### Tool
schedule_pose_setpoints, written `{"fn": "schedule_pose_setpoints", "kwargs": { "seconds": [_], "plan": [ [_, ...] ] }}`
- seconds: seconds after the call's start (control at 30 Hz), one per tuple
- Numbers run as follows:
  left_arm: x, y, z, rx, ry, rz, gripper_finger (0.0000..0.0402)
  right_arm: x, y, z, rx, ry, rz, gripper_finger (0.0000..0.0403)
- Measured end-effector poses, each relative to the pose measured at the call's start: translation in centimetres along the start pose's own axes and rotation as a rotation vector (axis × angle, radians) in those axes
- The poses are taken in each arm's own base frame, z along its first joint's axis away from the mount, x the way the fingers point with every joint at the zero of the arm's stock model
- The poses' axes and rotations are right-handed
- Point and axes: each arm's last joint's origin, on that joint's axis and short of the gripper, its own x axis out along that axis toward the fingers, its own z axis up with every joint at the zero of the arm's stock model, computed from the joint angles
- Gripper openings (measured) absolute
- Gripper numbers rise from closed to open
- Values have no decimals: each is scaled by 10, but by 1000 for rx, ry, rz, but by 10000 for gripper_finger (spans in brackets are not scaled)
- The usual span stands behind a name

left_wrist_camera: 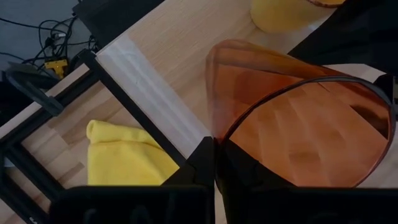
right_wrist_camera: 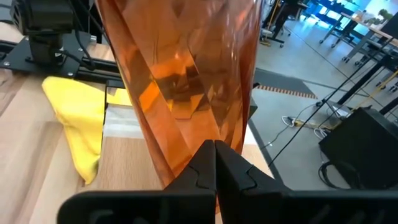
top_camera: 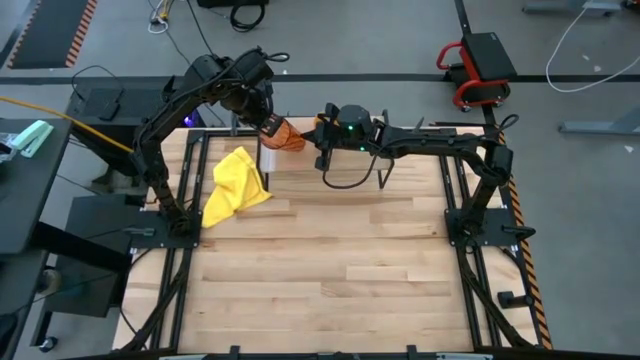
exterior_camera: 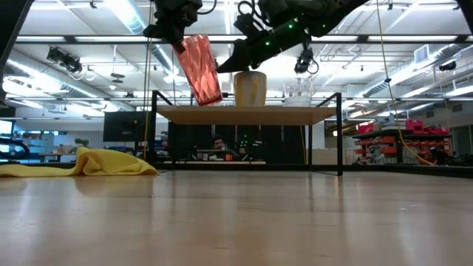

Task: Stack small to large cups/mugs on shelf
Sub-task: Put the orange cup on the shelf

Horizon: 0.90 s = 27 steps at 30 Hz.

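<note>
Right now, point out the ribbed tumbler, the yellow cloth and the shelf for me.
ribbed tumbler (exterior_camera: pixel 202 68), low view, middle of its tilted side wall.
yellow cloth (top_camera: pixel 235 186), high view, centre of the crumpled fabric.
shelf (exterior_camera: pixel 251 114), low view, front edge of the board.

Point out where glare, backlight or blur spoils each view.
Low view: bright ceiling lights backlight the tumbler and the shelf, leaving the arms dark. Right wrist view: the tumbler fills the frame, streaked with reflections. Left wrist view: close fingers soft. High view: even light.
</note>
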Motion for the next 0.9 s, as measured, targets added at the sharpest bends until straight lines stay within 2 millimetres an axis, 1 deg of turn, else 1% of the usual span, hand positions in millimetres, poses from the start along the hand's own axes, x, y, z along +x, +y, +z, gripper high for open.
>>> {"fn": "schedule_pose_setpoints", "kwargs": {
  "seconds": [0.23,0.53,0.77,0.9],
  "plan": [
    [0,-1,0,22,1,-34,29,0,2,0,-1,0,18,2],
    [0,-1,0,28,4,-35,20,0,5,1,-1,1,24,2],
    [0,-1,0,27,1,-34,44,0,5,1,5,1,25,2],
    [0,-1,0,26,2,-32,51,0,5,1,5,1,25,2]
  ]
}}
